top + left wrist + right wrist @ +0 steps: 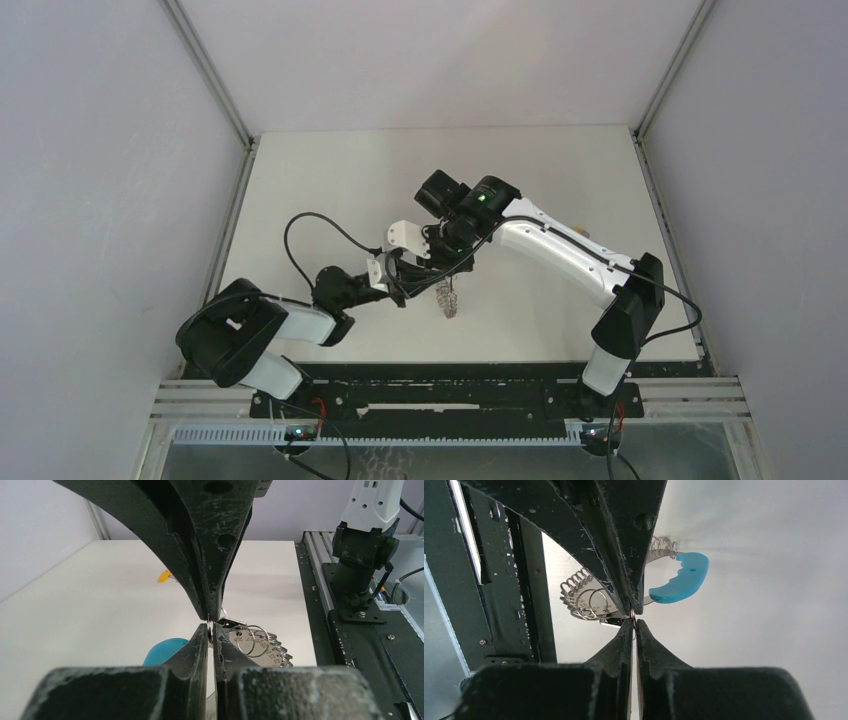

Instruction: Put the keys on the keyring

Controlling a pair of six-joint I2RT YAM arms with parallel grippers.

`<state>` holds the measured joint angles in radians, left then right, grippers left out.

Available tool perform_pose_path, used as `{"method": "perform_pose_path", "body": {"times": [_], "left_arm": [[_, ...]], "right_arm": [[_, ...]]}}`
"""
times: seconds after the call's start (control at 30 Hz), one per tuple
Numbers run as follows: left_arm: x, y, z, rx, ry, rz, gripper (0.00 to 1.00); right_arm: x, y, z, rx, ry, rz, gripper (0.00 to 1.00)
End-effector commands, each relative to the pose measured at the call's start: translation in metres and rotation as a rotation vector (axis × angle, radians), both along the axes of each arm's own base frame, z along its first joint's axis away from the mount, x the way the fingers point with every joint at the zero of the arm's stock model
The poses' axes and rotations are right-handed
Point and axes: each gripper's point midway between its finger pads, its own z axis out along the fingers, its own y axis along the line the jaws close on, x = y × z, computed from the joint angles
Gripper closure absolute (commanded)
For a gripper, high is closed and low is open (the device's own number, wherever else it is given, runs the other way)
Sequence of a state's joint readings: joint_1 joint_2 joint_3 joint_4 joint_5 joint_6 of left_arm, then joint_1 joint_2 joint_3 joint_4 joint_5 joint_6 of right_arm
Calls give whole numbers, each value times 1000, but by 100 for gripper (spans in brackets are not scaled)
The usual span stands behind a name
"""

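Left wrist: left claw [210, 631] and right claw [210, 611] clench the keyring [209, 625], keys [272, 650] and blue band [165, 651] just behind.

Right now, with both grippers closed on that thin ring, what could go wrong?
The left gripper and right gripper pinch the thin keyring with only their tips, close together; pulling apart could make it slip or bend. The keys and blue tag bunch right behind the pinch and could snag.
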<state>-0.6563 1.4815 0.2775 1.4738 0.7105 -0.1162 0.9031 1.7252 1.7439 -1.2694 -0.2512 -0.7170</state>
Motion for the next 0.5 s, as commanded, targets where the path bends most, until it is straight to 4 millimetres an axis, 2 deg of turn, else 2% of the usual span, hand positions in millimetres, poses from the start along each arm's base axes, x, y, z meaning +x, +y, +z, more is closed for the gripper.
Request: {"method": "perform_pose_path", "body": {"times": [0.0, 0.17, 0.4, 0.47], "left_arm": [[16, -12, 6, 4, 41, 16, 92], [16, -12, 7, 4, 37, 19, 99], [14, -4, 14, -28, 19, 51, 100], [14, 0, 19, -48, 12, 67, 100]], "right_arm": [[-20, 38, 33, 177, -30, 150, 100], [-20, 39, 36, 195, -38, 159, 100], [-11, 30, 49, 272, -79, 90, 100], [-5, 23, 55, 323, -87, 50, 90]]}}
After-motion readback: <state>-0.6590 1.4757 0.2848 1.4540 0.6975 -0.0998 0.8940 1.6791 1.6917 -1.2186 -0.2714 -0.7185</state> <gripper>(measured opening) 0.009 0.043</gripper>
